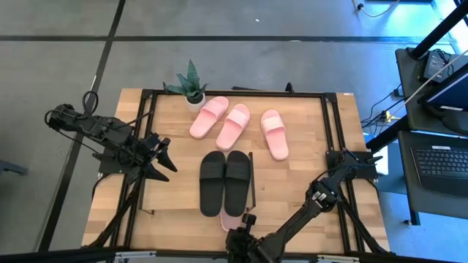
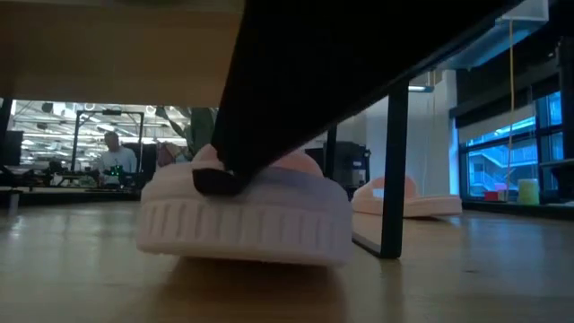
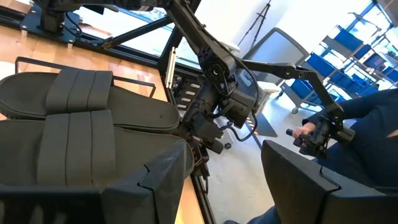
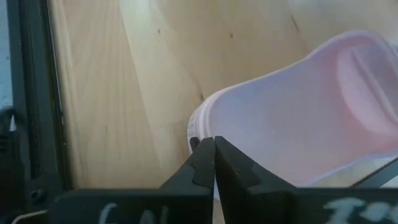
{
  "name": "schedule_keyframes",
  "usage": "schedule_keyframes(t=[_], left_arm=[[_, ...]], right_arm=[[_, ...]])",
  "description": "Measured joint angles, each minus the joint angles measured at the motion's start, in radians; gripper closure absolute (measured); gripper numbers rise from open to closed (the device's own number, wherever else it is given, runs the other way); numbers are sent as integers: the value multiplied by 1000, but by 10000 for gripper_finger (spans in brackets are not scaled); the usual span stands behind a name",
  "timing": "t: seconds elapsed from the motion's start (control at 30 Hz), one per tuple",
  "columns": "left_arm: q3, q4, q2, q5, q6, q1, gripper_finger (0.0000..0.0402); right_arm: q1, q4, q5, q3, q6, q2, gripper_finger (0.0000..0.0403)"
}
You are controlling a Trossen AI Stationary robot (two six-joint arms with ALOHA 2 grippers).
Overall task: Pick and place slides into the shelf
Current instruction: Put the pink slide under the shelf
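A pale pink slide (image 2: 251,224) lies flat on the table under the shelf's light-wood top board (image 2: 108,45), beside a black shelf leg (image 2: 395,170). From above only its near end (image 1: 230,219) shows. My right gripper (image 4: 214,155) is shut at that end and comes in from the table's near edge (image 1: 247,220). A black pair of slides (image 1: 225,179) lies above it. Three pink slides (image 1: 234,124) lie farther back. My left gripper (image 1: 167,157) hangs open above the table's left side, its fingers (image 3: 155,180) wide apart. My right gripper meets the pink slide with its shut fingertips (image 2: 215,182) on the rim of the slide's near end (image 4: 200,140). The fingers slant down from the table's near side. Nothing lies between them. The slide rests sole-down on the table.
A small potted plant (image 1: 190,88) stands at the far edge, left of the pink slides. Black frame rails (image 1: 329,131) border the table. Beyond the near edge a person's hand (image 3: 314,134) holds a control handle. Bare wood lies to the right of the black pair.
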Motion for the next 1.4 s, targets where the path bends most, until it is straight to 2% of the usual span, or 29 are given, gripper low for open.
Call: schedule_keyframes(t=[0.47,0.8,1.0,1.4], left_arm=[[0,0,0,0,-2,0,201],[0,0,0,0,-2,0,201],[0,0,0,0,-2,0,201],[0,0,0,0,-2,0,201]], right_arm=[[-2,27,13,0,3,2,376],[-2,26,13,0,2,2,315],[-2,34,-58,0,-4,2,281],[-8,34,-66,0,-81,2,274]])
